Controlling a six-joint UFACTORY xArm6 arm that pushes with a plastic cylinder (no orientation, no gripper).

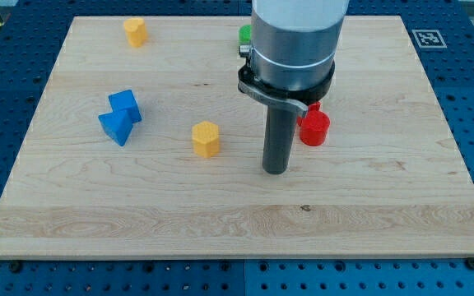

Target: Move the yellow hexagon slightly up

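The yellow hexagon [206,138] stands on the wooden board [237,214] a little left of centre. My tip [276,170] rests on the board to the hexagon's right and slightly below it, apart from it by about a block's width. The rod rises from the tip into the large grey arm body at the view's top.
A second yellow block [135,31] sits at the top left. Two blue blocks [120,117] touch each other at the left. A red block [313,126] stands just right of the rod. A green block [244,35] is partly hidden behind the arm.
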